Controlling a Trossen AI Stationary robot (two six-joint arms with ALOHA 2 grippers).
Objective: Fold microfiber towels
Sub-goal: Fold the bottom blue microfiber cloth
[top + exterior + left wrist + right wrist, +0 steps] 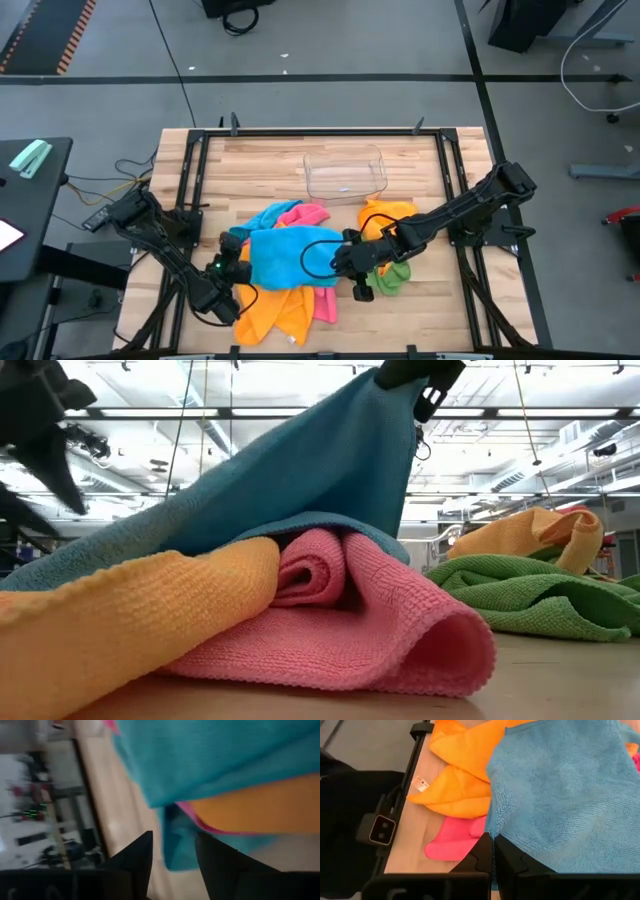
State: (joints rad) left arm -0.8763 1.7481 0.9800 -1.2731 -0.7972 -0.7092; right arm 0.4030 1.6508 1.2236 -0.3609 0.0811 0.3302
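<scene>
A blue towel (288,255) lies spread over a heap of an orange towel (270,305) and a pink towel (322,300) at the table's near middle. My right gripper (347,258) is shut on the blue towel's right edge and holds it raised, as the low view (330,460) shows. My left gripper (236,268) is open at the towel's left edge; its fingers stand on either side of a blue corner (176,845). A green towel (390,275) and a second orange towel (385,215) lie to the right. My right gripper pinches the blue towel's edge (492,827) between its two shut fingers, near a corner. It comes from the table's right side, slanting down. That side of the towel is lifted above the heap (400,420). The rest slopes down to the left over the orange and pink towels.
A clear plastic tray (345,172) stands at the table's far middle. Black frame rails (190,180) run along the table's left and right sides. Bare wood (440,310) shows at the near right.
</scene>
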